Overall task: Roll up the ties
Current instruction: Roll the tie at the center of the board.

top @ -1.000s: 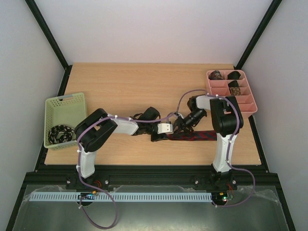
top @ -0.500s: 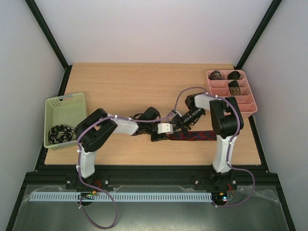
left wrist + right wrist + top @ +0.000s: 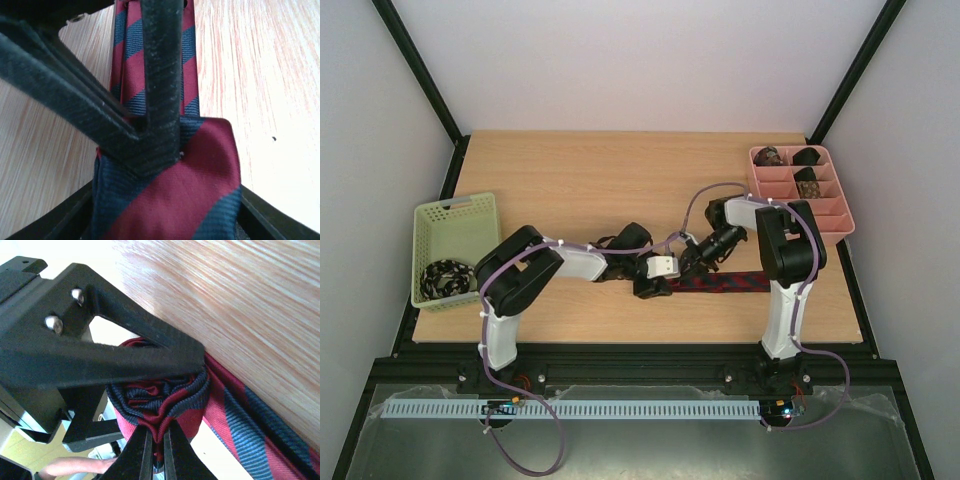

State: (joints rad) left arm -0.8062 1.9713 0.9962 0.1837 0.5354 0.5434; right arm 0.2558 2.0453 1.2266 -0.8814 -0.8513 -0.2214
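Observation:
A dark red tie with navy stripes point(image 3: 725, 283) lies as a strip along the table's front, its left end wound into a coil point(image 3: 155, 390). My right gripper point(image 3: 159, 432) is shut, pinching a fold of fabric at the coil's end; from above it point(image 3: 694, 262) sits low at mid-table. My left gripper point(image 3: 167, 202) straddles the coil point(image 3: 175, 195), one jaw on each side, open. One right finger point(image 3: 150, 352) rests across the coil's top. The flat strip point(image 3: 130, 65) runs away beyond the coil. From above, the left gripper point(image 3: 655, 277) hides the coil.
At the back right stands a pink divided tray point(image 3: 825, 207) holding three rolled ties point(image 3: 807, 183). A pale green mesh basket point(image 3: 455, 215) at the left edge holds a black-white tie point(image 3: 445, 277). Both forearms meet low at mid-table.
The right gripper has closed onto a fold of the coil. The left jaws have widened around the coil. Both arms have hardly shifted.

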